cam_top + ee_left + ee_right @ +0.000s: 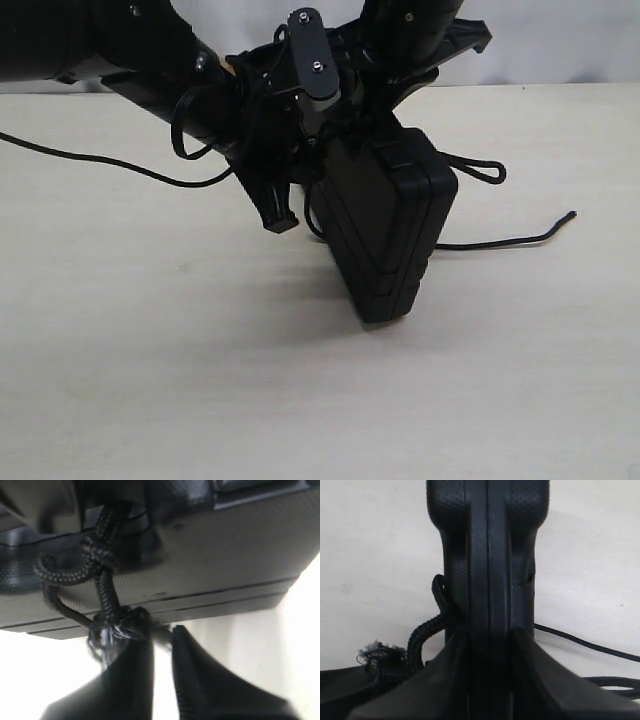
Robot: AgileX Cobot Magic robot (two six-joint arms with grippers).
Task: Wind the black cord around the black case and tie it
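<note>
Two end effectors are engaged on one item. The right end effector [488, 632] is clamped on the black case [487, 540], one finger against each broad face, and holds it on edge over the bench [150, 370]. In the exterior view the case stands tilted, with its lower corner at or just above the surface; contact cannot be confirmed. The left end effector [161, 636] has its jaws drawn almost together. A strand of the black cord [106, 587] appears pinched at their tips, just beside the case edge.

Step in hand, as judged: drawing the tie tight at the held end of the case.

Recommendations:
- Keep the right clamp firm and square so the case does not pivot under the pull.
- Take the cord on sound braid, not on loose fibres, which may slide out of the jaws.
- Pull along the case edge, away from the knot [97, 555], steadily and without jerks.
- Confirm the wrap sits flat against the case before the cord is let go.

Materials noted:
- Case: hard moulded plastic with a fine stippled grain. A straight seam runs between its two halves, with parallel rib lines and rounded corners.
- Cord: round, coarse braid, pliable, bunched at the knot. It ends in a frayed tuft [372, 652] of pale loose strands.
- Bench: pale, matt, faintly wood-grained.
</note>
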